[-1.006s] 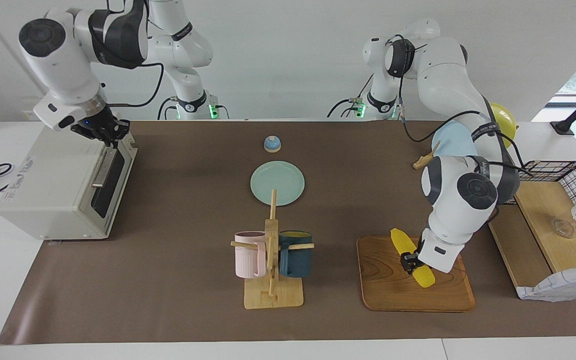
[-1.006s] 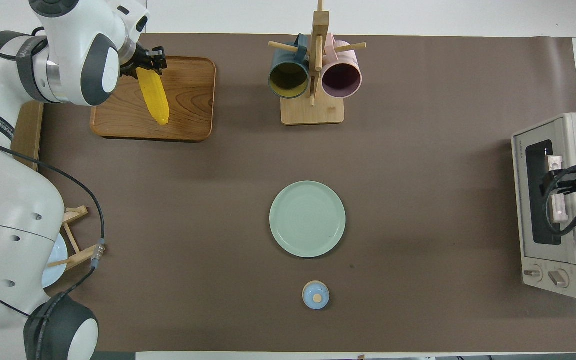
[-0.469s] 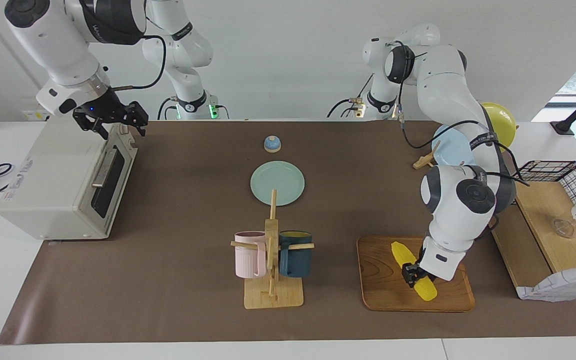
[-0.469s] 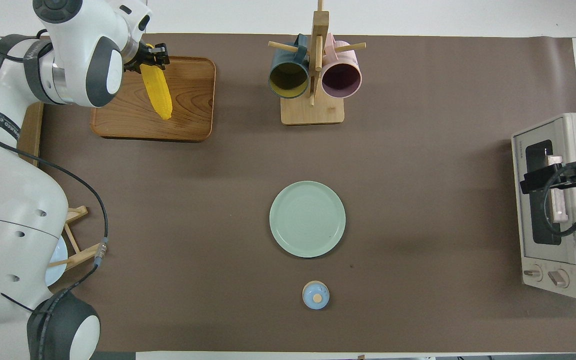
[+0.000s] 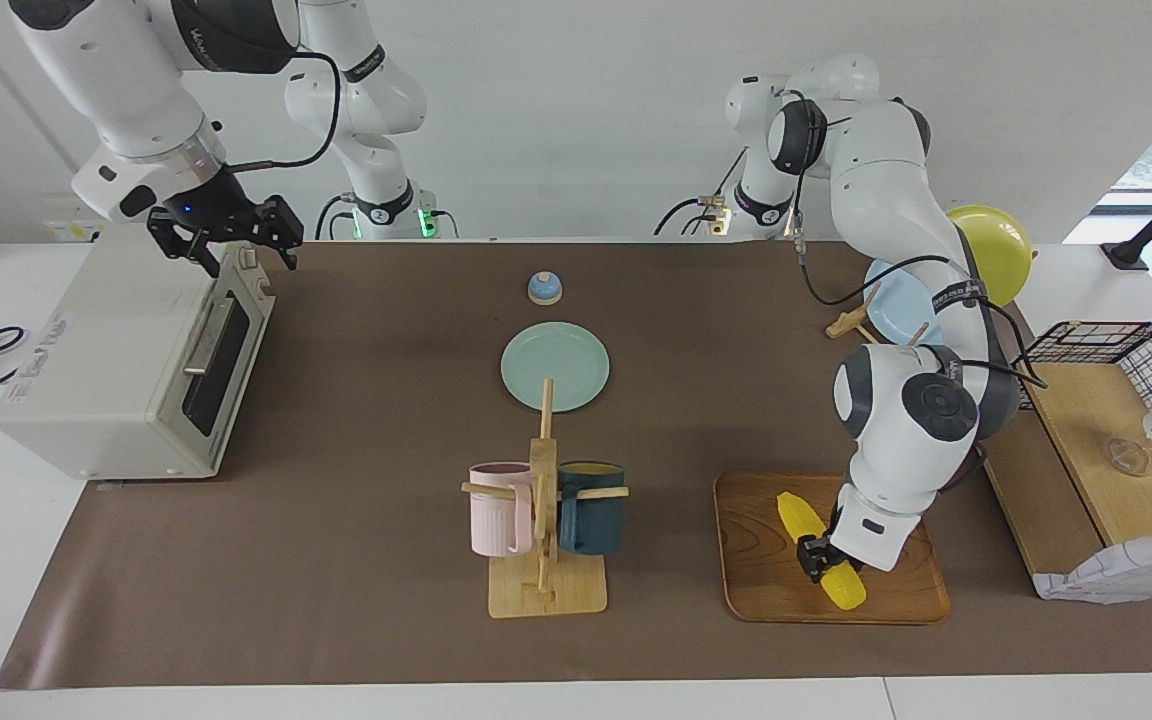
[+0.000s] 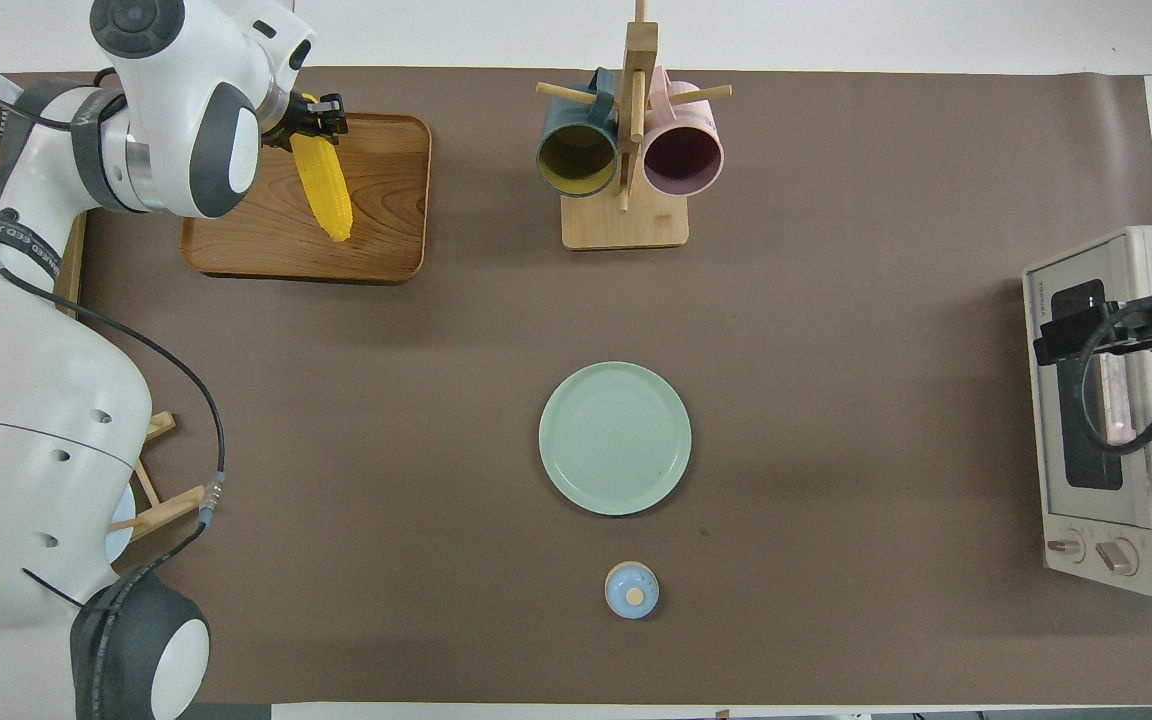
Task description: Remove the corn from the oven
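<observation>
oven: boxy off-white toaster oven (image 5: 126, 350) at my right arm's end of the worktop, door shut | tray: brown wooden tray (image 5: 766, 590) now bears the corn | corn: bumpy yellow corn cob (image 5: 804, 518) lowered onto the tray, so it is out; release remains | left pincer (image 5: 818, 556) clamped on the cob | right pincer (image 5: 226, 240) risen off the oven, open

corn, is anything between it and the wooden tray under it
Nothing visible is. The left gripper is shut on the corn directly over the wooden tray, with only bare tray wood below it. The right gripper waits, open, above the shut oven.
</observation>
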Controlling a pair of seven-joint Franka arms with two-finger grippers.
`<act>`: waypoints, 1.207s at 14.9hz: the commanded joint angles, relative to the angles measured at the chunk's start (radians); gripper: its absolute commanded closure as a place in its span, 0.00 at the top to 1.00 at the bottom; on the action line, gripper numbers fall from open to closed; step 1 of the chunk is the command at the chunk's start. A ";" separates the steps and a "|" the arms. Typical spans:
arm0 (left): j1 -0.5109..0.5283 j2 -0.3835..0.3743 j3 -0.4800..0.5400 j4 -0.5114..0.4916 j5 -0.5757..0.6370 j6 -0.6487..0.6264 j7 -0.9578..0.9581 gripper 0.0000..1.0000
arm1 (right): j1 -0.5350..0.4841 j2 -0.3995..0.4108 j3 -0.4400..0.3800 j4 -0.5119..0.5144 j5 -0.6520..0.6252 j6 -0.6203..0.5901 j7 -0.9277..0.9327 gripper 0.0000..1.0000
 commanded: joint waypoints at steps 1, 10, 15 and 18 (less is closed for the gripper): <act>0.001 0.027 -0.001 0.049 0.025 -0.004 0.011 0.00 | 0.061 0.019 -0.044 0.029 -0.019 -0.046 0.018 1.00; 0.003 0.001 -0.004 0.023 0.023 -0.017 0.009 1.00 | 0.112 0.008 -0.113 0.025 -0.022 -0.040 0.053 1.00; 0.007 -0.128 -0.004 -0.052 0.017 -0.143 0.008 1.00 | 0.117 0.003 -0.147 0.025 -0.019 -0.022 0.072 1.00; 0.007 -0.290 -0.005 -0.124 0.014 -0.318 0.000 1.00 | 0.118 -0.010 -0.147 0.018 -0.019 -0.016 0.075 1.00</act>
